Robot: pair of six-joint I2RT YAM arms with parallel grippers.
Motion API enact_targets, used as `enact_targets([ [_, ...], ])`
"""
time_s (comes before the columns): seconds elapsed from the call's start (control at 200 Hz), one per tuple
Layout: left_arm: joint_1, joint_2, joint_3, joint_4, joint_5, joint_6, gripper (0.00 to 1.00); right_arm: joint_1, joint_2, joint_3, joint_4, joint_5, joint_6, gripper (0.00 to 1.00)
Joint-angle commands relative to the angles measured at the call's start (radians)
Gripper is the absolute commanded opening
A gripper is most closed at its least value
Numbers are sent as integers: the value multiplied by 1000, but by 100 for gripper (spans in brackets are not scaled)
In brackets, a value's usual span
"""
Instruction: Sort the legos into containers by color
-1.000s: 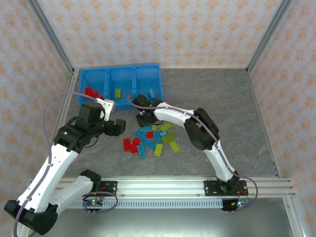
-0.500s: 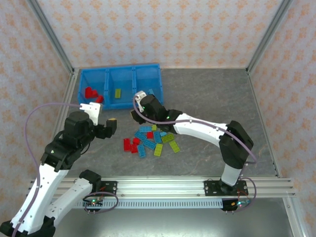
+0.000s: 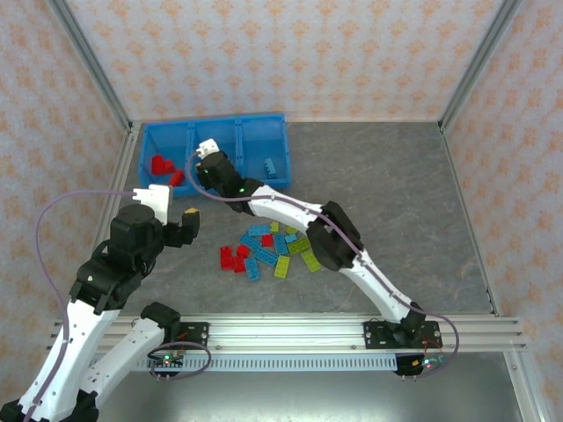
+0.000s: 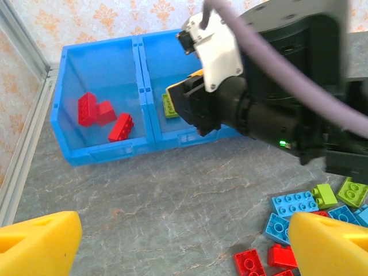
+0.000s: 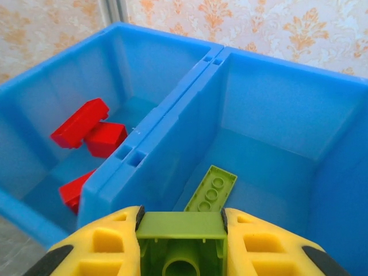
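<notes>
Right wrist view alone reveals the right gripper (image 5: 181,244) clamped on a yellow-green lego (image 5: 181,227) over the middle compartment (image 5: 276,109); the left gripper (image 4: 181,247) gapes wide, empty. 1 s ago the right gripper hung beside the lego pile (image 3: 268,251)

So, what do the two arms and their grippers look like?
Both arms have white shells and black joints. The left arm and right arm each carry a greyish-purple cable. The left gripper and right gripper have yellow fingers.

bin (image 4: 103,155): glossy blue plastic | legos (image 4: 293,202): shiny studded plastic | table (image 4: 161,201): matt grey stone-look
</notes>
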Motion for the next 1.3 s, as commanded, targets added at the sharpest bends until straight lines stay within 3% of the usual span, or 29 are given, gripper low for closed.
enact_targets([
  [0.0, -2, 13, -5, 24, 1, -3, 93, -14, 138, 228, -178, 47, 18, 24],
  [0.1, -2, 13, -7, 26, 2, -4, 93, -20, 225, 377, -244, 17, 29, 33],
  [0.205, -2, 11, -7, 26, -6, -3, 93, -22, 199, 377, -255, -34, 66, 48],
  [0.395, 1, 13, -9, 27, -7, -3, 94, -21, 65, 271, -263, -62, 111, 48],
  [0.571, 1, 13, -11, 27, -3, 2, 93, -18, -127, 189, -428, -95, 160, 48],
  [0.706, 1, 13, -16, 36, 65, 26, 94, -19, -388, -74, -495, -109, 212, 48],
  [0.871, 1, 9, -19, 60, 230, 63, 94, -19, -803, -635, -413, -99, 296, 51],
  [1.016, 1, -27, -23, 68, 239, 70, 94, -19, -1077, -1047, -336, 14, 532, 57],
  [1.116, 1, -44, -32, 80, 273, 74, 94, -19, -1172, -1227, -335, -6, 660, 62],
  [1.221, 0, -29, -33, 85, 331, 82, 93, -11, -1178, -1317, -328, -147, 637, 64],
  [1.291, 0, -10, -26, 80, 349, 84, 93, 1, -1151, -1327, -396, -102, 646, 65],
])
